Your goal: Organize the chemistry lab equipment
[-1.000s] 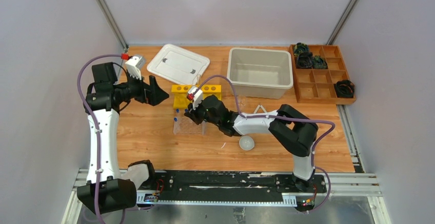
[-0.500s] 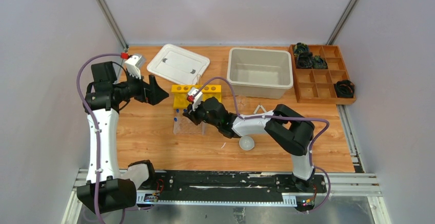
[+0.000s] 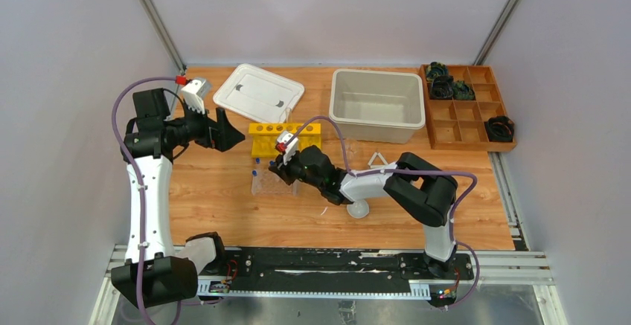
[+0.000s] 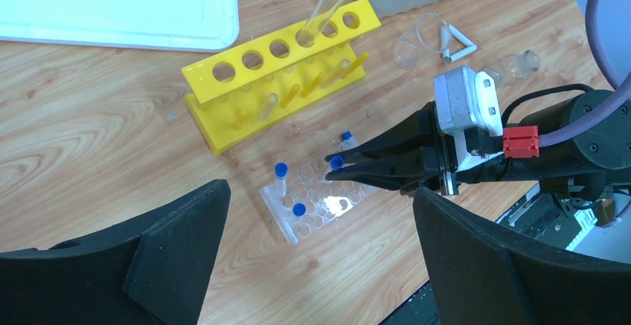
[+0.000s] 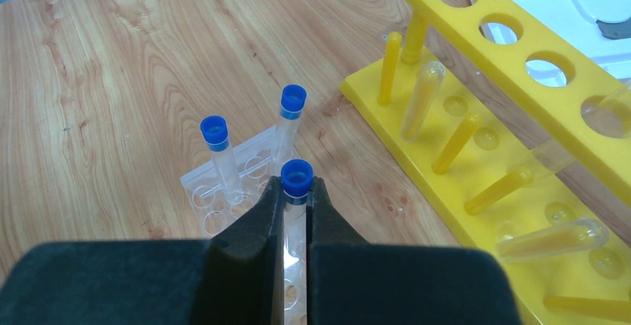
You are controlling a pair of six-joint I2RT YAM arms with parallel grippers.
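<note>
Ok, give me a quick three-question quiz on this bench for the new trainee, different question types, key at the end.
1. True or false: the left gripper is holding a tube.
2. The right gripper is: A open and empty; B shut on a blue-capped tube; C shut on nothing.
3. Fill in: the held tube is positioned over the ___ rack.
Key: 1 false; 2 B; 3 clear.
</note>
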